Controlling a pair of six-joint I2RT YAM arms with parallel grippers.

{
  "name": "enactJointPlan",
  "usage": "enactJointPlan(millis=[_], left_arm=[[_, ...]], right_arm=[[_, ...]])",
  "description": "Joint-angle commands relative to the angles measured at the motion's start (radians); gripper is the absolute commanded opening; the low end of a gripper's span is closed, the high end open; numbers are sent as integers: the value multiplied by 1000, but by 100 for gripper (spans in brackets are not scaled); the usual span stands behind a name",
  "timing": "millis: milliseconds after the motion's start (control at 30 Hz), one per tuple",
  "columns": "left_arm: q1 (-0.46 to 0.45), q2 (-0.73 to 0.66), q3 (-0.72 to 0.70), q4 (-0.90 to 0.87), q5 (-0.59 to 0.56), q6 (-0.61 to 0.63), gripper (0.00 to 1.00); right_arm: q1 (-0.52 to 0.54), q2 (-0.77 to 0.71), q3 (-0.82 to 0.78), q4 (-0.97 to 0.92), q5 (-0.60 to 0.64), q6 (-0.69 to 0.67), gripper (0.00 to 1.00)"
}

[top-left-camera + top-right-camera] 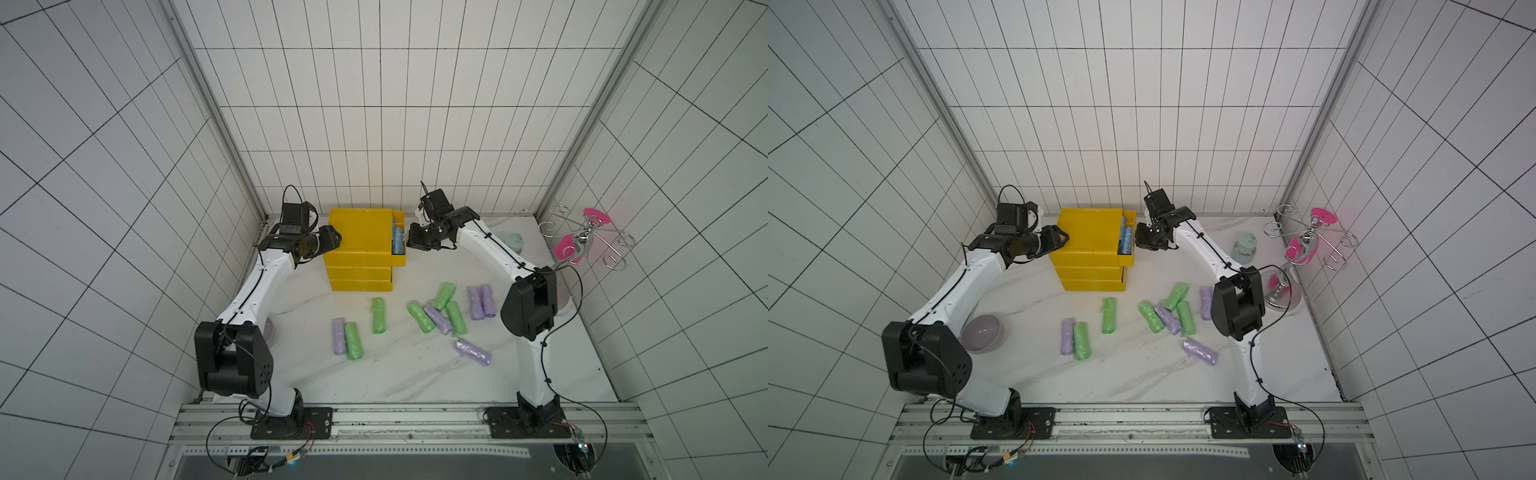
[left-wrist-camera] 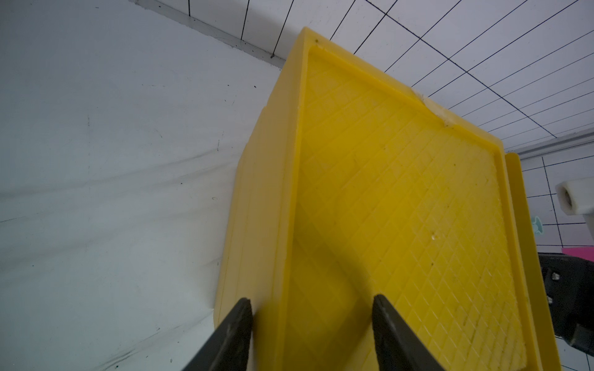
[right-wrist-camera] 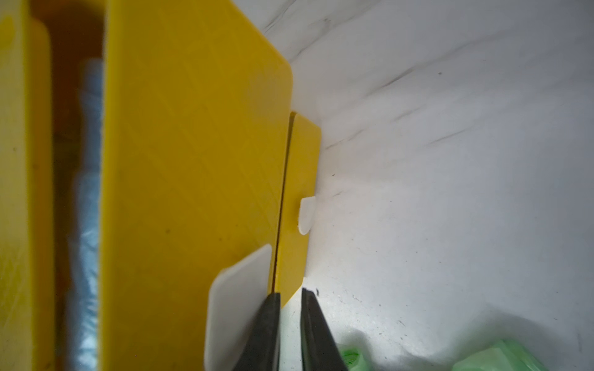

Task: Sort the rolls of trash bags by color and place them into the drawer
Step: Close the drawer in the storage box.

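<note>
While blue rolls [image 1: 397,241] are being held in the open drawer [image 1: 399,261] in both top views, green and purple rolls [image 1: 436,320] are lying on the table [image 1: 395,382]. Left wrist: left gripper [image 2: 311,300] being seen parted astride the cabinet [image 2: 401,192], grip unclear. Right wrist: right gripper [image 3: 289,291] being seen closed, empty.

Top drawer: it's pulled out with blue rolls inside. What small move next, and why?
Probably nudge the top drawer shut with the right pincer: closed, it sits at the drawer front; blue rolls lie inside, only green rolls and purple rolls lie on the table, and the left pincer straddles the cabinet's opposite edge.
</note>
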Motion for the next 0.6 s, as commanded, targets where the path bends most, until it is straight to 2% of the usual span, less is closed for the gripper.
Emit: enactJointPlan(millis=[0,333,500,567], left_arm=[[-4,26,-3,-2,20,19,58],[-3,30,4,-8,33,23,57],[-4,23,8,-12,31,21,57],[-3,19,8,-13,21,23,57]], right_arm=[[35,33,82,-35,-29,17,17],[90,76,171,-62,-35,6,17],[87,24,119,-62,7,-16,18],[72,-24,58,-43,26,-15,22]])
